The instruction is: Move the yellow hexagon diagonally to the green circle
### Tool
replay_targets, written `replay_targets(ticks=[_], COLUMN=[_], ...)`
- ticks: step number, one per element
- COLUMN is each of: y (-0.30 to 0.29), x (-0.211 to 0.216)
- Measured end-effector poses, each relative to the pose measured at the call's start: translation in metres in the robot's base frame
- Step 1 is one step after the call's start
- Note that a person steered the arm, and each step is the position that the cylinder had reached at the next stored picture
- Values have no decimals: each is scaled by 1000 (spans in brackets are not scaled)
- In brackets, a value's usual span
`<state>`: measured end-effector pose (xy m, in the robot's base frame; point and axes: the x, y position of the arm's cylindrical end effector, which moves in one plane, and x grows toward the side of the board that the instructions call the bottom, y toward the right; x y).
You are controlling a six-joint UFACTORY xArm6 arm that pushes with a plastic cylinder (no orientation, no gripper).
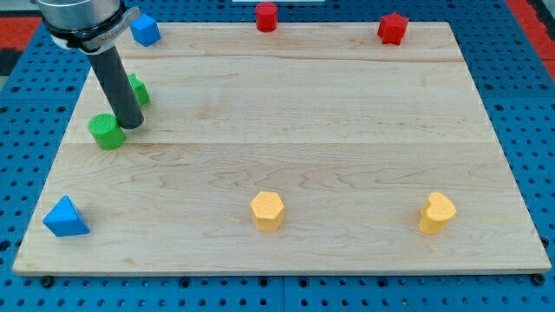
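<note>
Rod [116,82] half-hiding second green block [138,89], shape unclear.

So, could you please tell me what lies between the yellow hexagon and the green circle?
Only bare board between yellow hexagon and green circle, in camera view.

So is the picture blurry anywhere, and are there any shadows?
Camera view: sharp all over and evenly lit, no glare on the wooden board; only small soft shadows under blocks such as the yellow hexagon; my tip sits beside the green circle, clearly in focus.
</note>
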<state>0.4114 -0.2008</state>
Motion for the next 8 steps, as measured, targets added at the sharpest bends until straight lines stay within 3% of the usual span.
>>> replay_targets(ticks=[2,5,6,8], y=[67,214,255,245], x=[12,32,54,139])
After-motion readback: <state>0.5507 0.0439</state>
